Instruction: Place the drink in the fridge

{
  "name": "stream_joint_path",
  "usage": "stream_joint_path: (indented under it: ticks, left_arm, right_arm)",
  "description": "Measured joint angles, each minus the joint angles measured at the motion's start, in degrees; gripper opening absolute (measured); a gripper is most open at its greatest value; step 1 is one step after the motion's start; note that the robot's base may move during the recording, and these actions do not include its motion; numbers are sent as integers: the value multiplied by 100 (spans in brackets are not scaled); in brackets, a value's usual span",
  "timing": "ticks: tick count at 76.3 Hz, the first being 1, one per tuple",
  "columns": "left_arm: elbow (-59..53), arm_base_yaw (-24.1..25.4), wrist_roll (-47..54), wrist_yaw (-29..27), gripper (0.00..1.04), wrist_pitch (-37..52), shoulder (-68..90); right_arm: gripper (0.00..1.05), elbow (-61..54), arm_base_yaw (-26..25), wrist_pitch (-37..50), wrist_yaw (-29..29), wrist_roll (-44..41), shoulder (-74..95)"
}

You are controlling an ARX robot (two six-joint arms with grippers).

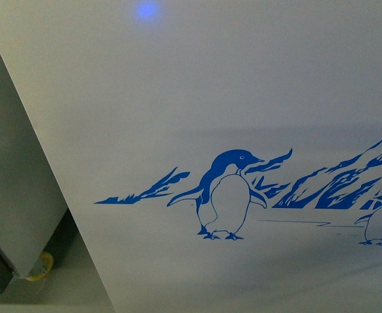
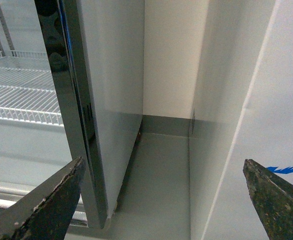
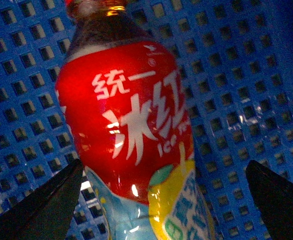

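Your right gripper (image 3: 164,165), wide open and empty, seemingly flanks the drink (image 3: 126,130) in the blue basket (image 3: 246,75): close mid-label; fridge (image 1: 243,98) at twelve o'clock.

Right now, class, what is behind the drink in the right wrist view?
A blue plastic panel with square holes shows behind the drink. The bottle covers the panel's middle, and what lies beyond the holes is too dark to tell.

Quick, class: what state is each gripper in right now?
Left gripper: open, empty.
Right gripper: open, jaws either side of the bottle, not gripping.
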Motion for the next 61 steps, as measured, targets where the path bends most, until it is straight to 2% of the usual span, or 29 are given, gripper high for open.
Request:
stream_joint_path:
  ticks: [21,43,61]
  left_arm:
    - [0,0,0,0,97,0,0]
    - [0,0,0,0,97,0,0]
    - [0,0,0,0,97,0,0]
  right_arm:
    - [98,564,267,-315,35,17,461]
    - [98,743,334,-382,155,24,748]
    - [66,697,334,-398,76,15,743]
